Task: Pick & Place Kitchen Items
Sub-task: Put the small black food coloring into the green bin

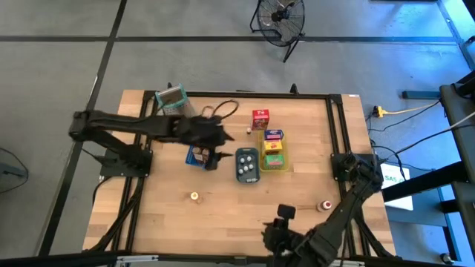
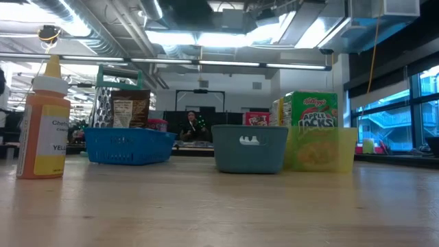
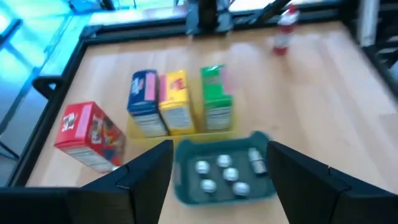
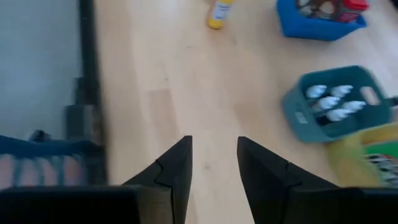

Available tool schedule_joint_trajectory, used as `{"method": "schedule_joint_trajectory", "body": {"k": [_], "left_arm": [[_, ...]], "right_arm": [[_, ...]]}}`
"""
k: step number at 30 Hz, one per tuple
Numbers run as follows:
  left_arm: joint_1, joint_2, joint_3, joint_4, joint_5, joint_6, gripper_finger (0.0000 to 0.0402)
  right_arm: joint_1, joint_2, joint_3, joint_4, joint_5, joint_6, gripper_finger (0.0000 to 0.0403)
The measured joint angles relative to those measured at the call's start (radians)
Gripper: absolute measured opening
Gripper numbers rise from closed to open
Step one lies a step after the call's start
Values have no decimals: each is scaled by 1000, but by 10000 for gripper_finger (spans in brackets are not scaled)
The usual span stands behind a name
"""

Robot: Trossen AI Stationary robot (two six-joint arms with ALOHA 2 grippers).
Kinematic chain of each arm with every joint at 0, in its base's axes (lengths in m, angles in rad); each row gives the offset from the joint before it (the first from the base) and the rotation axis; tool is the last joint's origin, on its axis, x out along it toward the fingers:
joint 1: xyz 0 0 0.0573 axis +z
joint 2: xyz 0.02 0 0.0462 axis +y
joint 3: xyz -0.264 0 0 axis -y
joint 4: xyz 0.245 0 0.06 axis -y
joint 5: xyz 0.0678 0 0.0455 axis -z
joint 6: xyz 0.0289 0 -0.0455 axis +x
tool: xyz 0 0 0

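Over the middle of the pale wooden table (image 1: 171, 215) my left gripper (image 1: 215, 152) hangs with its two dark fingers spread and nothing between them, just beside the blue plastic tray (image 1: 197, 155) and close to the grey-blue plastic tray (image 1: 247, 165); that grey-blue tray holds several small white round pieces (image 3: 222, 173); next to it, in the translucent yellow rectangular tray (image 1: 274, 152), stand three small cartons in a row: a blue-purple carton (image 3: 143, 102), a yellow carton (image 3: 175, 102) and a green carton (image 3: 216, 99); a red carton (image 1: 260, 119) stands on the table just beyond that yellow tray; a small red-capped bottle (image 1: 325, 205) stands near the table's right edge, and a yellow squeeze bottle (image 2: 44, 120) stands alone on the near left part; a green-rimmed metal mesh grater (image 1: 171, 99) sits at the far left corner; my right gripper (image 1: 276, 236) waits raised over the near edge, fingers parted with a narrow gap, holding nothing.
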Motion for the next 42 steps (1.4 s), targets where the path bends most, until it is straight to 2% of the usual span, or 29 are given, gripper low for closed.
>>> {"method": "schedule_joint_trajectory", "body": {"k": [4,8,10,14,16,20,22,24,27,31,37,42], "left_arm": [[-126,-109,0,-90,-116,-115,253],[-236,-163,0,-212,-251,-267,253],[-285,-175,0,-274,-315,-348,253],[-379,-177,-3,-379,-377,-533,253],[-430,-171,-20,-381,-384,-624,253],[-536,-158,-75,-357,-394,-757,253],[-590,-153,-100,-357,-430,-838,253],[-640,-143,-126,-345,-479,-913,253],[-708,-132,-156,-336,-539,-1022,253],[-786,-94,-159,-336,-595,-1121,253],[-862,-49,-159,-279,-658,-1140,253],[-899,-26,-159,-278,-724,-1183,253]], "right_arm": [[-53,-54,0,-102,16,-51,131],[-133,-145,1,-143,176,-110,131],[-187,-197,1,-130,188,-138,131],[-305,-281,1,-126,117,-231,131],[-371,-309,2,-121,78,-308,131],[-524,-345,1,-93,-112,-486,131],[-600,-348,1,-84,-217,-567,131],[-661,-344,1,-85,-278,-644,131],[-732,-327,0,-90,-332,-739,138],[-810,-296,1,-92,-369,-803,170],[-918,-234,1,-84,-374,-902,227],[-1014,-174,1,-73,-430,-992,240]]}}
